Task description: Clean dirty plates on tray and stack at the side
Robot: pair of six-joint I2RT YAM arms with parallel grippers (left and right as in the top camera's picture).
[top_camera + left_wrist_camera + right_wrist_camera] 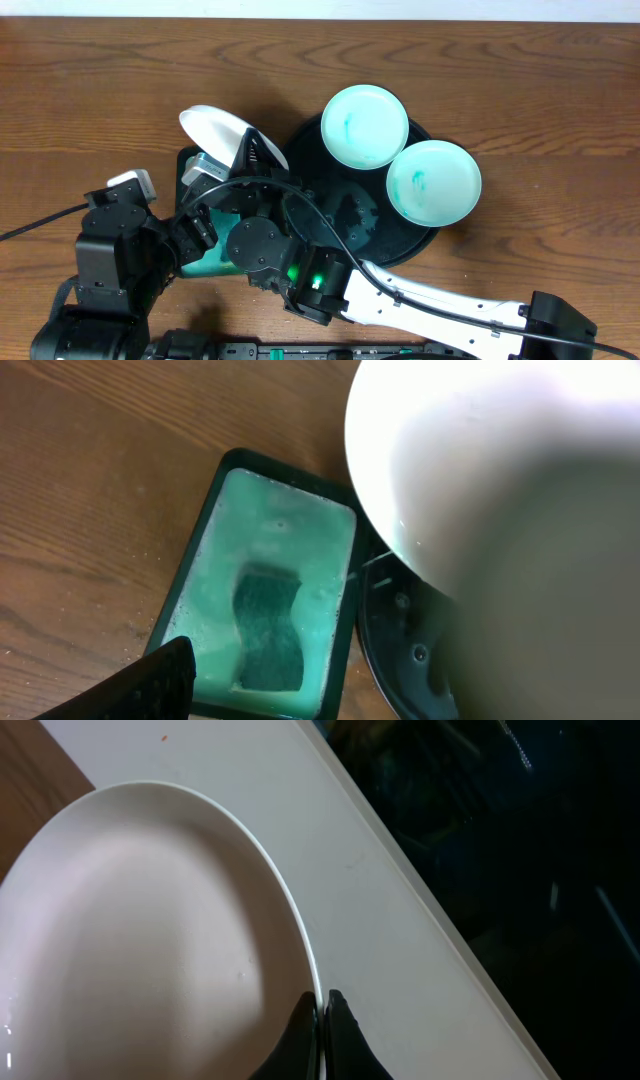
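Note:
The black tray point(352, 226) holds two mint plates with teal smears, one at its back point(364, 125) and one at its right point(433, 181). A third, white plate point(222, 132) is held tilted in the air, left of the black tray. My right gripper point(323, 1005) is shut on this plate's rim point(150, 940). The same plate fills the upper right of the left wrist view point(470, 470). My left gripper point(208, 177) is close beside the plate. Only its one dark finger point(150, 680) shows, spread wide and holding nothing.
A dark rectangular tray point(205, 510) with pale green liquid and a dark green sponge point(268, 625) lies under the held plate, left of the black tray's rim point(400, 650). Both arms crowd the front of the wooden table point(520, 80).

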